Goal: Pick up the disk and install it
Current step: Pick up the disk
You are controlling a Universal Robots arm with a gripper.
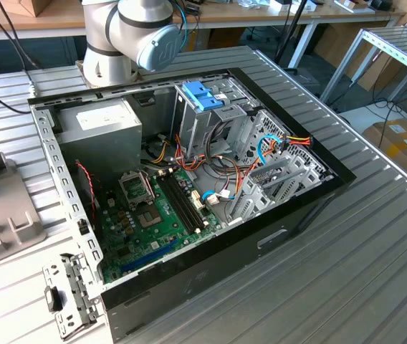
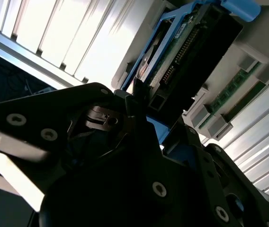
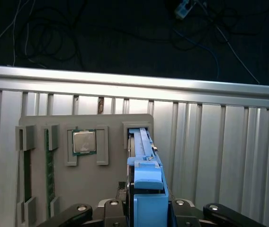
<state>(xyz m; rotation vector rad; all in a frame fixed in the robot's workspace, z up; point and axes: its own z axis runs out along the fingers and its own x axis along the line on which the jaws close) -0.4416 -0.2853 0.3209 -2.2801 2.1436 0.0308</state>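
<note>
The disk [image 3: 143,151], grey metal framed by light-blue rails, stands on edge in a slot of a grey holder tray [image 3: 111,184]. In the second wrist view the disk [image 2: 182,56] shows its green circuit board and connector. My gripper [image 3: 146,210] sits at the disk's near end with a black finger [image 3: 112,208] pressed against each side of the blue rail, so it is shut on the disk. The disk's lower edge still rests in the tray slot. The open computer case [image 1: 318,193] lies flat on the table in the exterior view.
The holder tray also carries a processor chip [image 3: 84,142] and memory sticks [image 3: 49,165]. The table edge [image 3: 134,80] runs just beyond the tray, with dark floor and cables past it. Inside the case, a metal drive cage with a bright-blue bracket [image 1: 202,97] stands among loose cables.
</note>
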